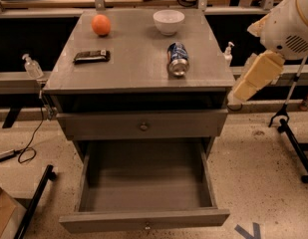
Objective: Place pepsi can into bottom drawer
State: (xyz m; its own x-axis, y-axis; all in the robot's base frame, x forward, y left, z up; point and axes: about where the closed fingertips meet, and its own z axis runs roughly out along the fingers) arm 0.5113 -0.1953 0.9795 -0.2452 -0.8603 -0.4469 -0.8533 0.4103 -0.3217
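The pepsi can [178, 59] lies on its side on the grey cabinet top [133, 68], right of centre, its silver end facing me. The bottom drawer [146, 185] is pulled fully open and its inside is bare; its small knob [147, 226] shows on the front. The shallower drawer above it [142, 125] is shut. My arm's white wrist [290, 26] and my gripper's cream fingers [257, 76] show, right of the cabinet and level with its top. My gripper itself is in view.
An orange [101, 25], a white bowl [168, 21] and a dark snack bar [91, 57] sit on the cabinet top. Sanitiser bottles stand at the left [32, 66] and right [228, 53]. A black stand base [293, 138] is on the floor at right.
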